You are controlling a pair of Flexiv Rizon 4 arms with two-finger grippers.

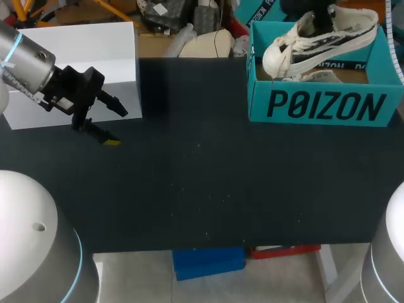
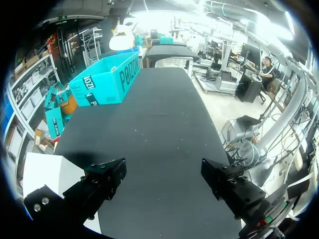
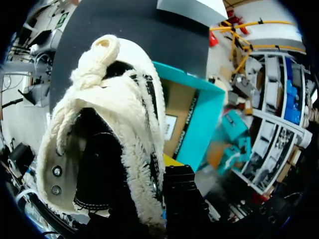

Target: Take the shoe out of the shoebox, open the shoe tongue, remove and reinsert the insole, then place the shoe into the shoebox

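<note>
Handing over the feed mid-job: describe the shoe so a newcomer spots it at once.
On the black table, look to the far right corner for the teal shoebox. Above its open top, the right gripper holds the shoe: a white lace-up sneaker with black-patterned sides and fleecy lining.
</note>
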